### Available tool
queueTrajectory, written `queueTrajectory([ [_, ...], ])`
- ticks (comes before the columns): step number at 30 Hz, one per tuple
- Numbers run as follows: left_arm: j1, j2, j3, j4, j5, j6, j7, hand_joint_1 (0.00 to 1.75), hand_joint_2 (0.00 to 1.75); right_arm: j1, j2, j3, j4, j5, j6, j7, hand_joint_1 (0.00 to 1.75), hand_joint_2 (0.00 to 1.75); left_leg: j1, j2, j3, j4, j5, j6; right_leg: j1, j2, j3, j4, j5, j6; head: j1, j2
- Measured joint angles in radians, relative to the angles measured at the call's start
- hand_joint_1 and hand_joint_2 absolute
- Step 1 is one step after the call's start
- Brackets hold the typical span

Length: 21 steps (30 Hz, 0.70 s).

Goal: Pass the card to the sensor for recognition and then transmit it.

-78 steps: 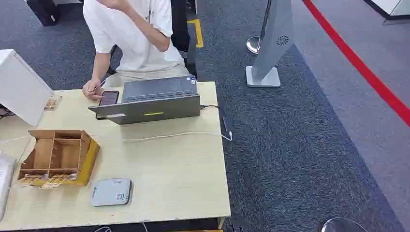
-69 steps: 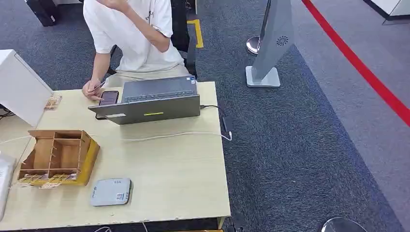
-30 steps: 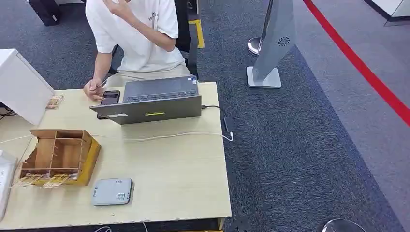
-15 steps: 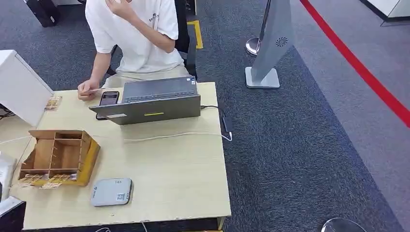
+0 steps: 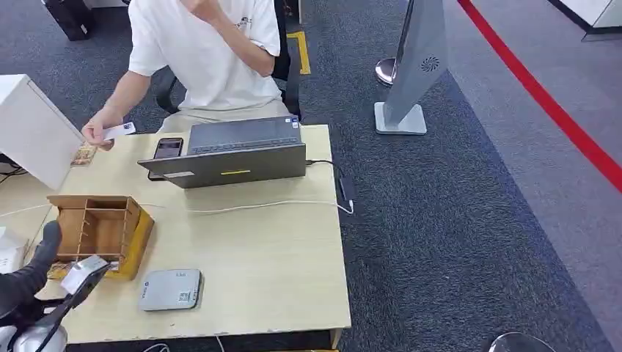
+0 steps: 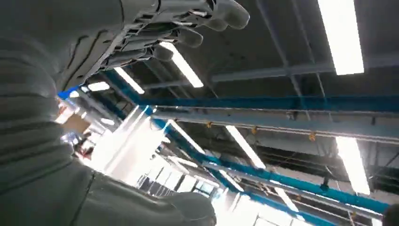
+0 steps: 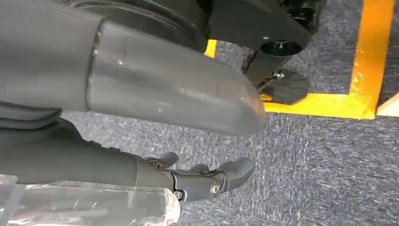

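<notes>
The left robot hand (image 5: 40, 282) is open and empty at the near left corner of the table (image 5: 279, 279), held above the near edge of the wooden organizer box (image 5: 103, 231) and just left of the grey card sensor (image 5: 170, 290). So the step in hand looks like bringing the open left hand up to receive the card from the person; the next move calls for taking the card that the person holds out. At the far side a person (image 5: 205, 51) holds the card (image 5: 119, 130) near a phone (image 5: 168, 147) and a laptop (image 5: 231, 150).

From the left wrist, the fingers (image 6: 188, 19) curl inward against ceiling lights; no card is in the hand.

From the right wrist, the right robot hand (image 7: 207, 181) hangs over grey carpet (image 7: 306, 160), fingers loosely apart, holding nothing.
</notes>
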Motion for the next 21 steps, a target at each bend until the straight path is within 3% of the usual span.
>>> queueTrajectory([
  [2,-0.050,0.006,0.011,0.049,-0.044,0.000,0.001,0.00,1.75,0.001,-0.002,0.005,0.001,0.007,0.006,0.009,0.00,0.00,0.000,0.001,0.000,0.000,0.000,0.000,0.000,0.001,0.000,0.000,0.000,0.000,0.000,0.000],
  [3,-0.068,0.009,0.014,0.069,-0.058,0.000,0.001,0.00,1.75,0.001,-0.002,0.006,0.002,0.008,0.009,0.012,0.00,1.75,0.000,0.001,0.000,0.000,0.001,-0.001,0.000,0.001,0.000,0.000,0.000,0.000,-0.001,0.000],
  [6,-0.103,0.014,0.022,0.121,-0.096,0.000,0.014,0.00,1.75,0.001,-0.004,0.006,0.002,-0.004,0.009,0.020,0.00,1.75,0.000,0.000,0.000,0.000,0.001,0.000,0.000,0.001,0.000,0.000,0.000,0.000,-0.001,0.000],
  [7,-0.104,0.016,0.022,0.133,-0.112,0.000,0.049,0.00,1.75,0.001,-0.004,0.005,0.003,-0.014,0.009,0.024,0.00,1.75,0.000,0.001,0.000,0.000,0.000,0.000,0.000,0.001,0.000,0.000,0.000,0.000,0.000,0.000],
  [11,-0.103,0.068,-0.031,0.156,-0.147,-0.050,0.282,0.00,1.75,0.002,-0.005,-0.008,0.003,-0.040,0.004,0.025,0.00,1.75,0.000,0.002,-0.001,0.000,0.000,0.000,0.000,0.003,-0.003,0.000,0.000,0.000,-0.001,0.000],
  [12,-0.104,0.080,-0.044,0.159,-0.152,-0.063,0.306,0.00,1.75,0.002,-0.005,-0.013,0.003,-0.042,0.003,0.025,0.00,1.75,0.000,0.002,-0.001,0.000,0.000,0.000,0.000,0.003,-0.003,0.000,0.000,0.000,-0.001,0.000],
  [16,-0.106,0.124,-0.100,0.172,-0.153,-0.084,0.354,0.00,1.75,0.002,-0.005,-0.027,0.003,-0.047,0.000,0.025,0.00,1.75,0.000,0.002,-0.001,0.000,0.000,0.000,0.000,0.003,-0.003,0.000,0.000,0.000,-0.001,0.000],
  [21,-0.108,0.139,-0.141,0.176,-0.155,-0.092,0.378,0.00,1.75,0.002,-0.005,-0.035,0.003,-0.048,0.000,0.025,0.00,1.75,0.000,0.002,-0.001,0.000,0.000,0.000,0.000,0.003,-0.003,0.000,0.000,0.000,-0.001,0.000],
])
